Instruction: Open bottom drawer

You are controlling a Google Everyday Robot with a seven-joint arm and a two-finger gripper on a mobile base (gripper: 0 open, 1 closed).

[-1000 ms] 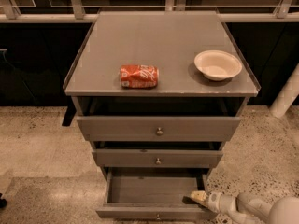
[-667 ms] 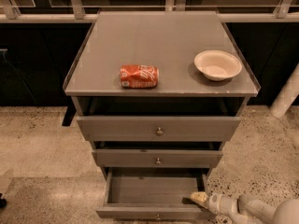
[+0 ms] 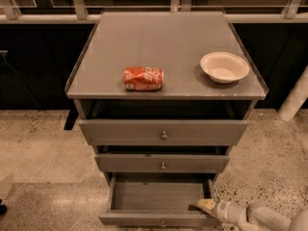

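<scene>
**Ana:** Can you read the red can point(image 3: 143, 78)?

**Ben:** No. It has white writing on it, but I cannot make out the words. It lies on its side on the grey top point(image 3: 163, 32), well apart from the white bowl point(image 3: 224, 67).

**Ana:** Where is the bottom drawer point(image 3: 154, 196)?

**Ben:** It is the lowest of three, under the middle drawer point(image 3: 144, 163). It is pulled out, and you can see inside.

**Ana:** And the gripper point(image 3: 202, 206)?

**Ben:** Low down on the right, at the drawer's front right corner. I cannot tell if it is gripping anything. The drawer's little knob point(image 3: 162, 223) is off to its left.
</scene>
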